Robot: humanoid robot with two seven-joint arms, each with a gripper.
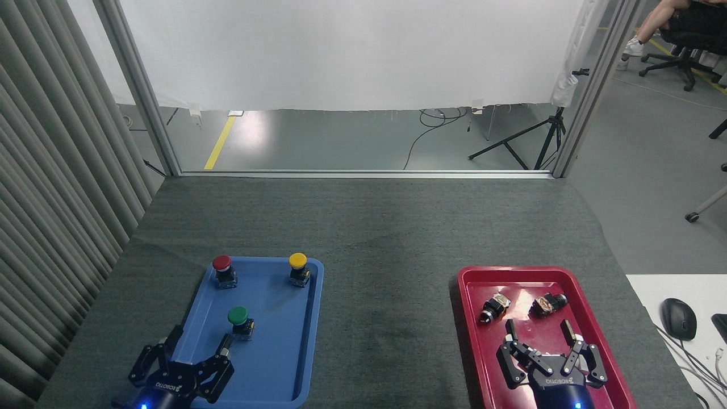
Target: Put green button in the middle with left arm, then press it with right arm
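The green button (239,321) stands upright in the blue tray (278,363), in its near half. My left gripper (200,339) hovers at the tray's near left corner, just short of the green button, fingers spread open and nothing held. My right gripper (540,330) is open over the near half of the red tray (590,324), holding nothing. The middle (389,295), bare dark grey mat between the two trays, has nothing on it.
A red-capped button (223,270) and a yellow-capped button (299,268) stand at the blue tray's far end. Two small dark parts (493,307) (547,304) lie in the red tray's far half. A computer mouse (679,318) sits on a white desk at right.
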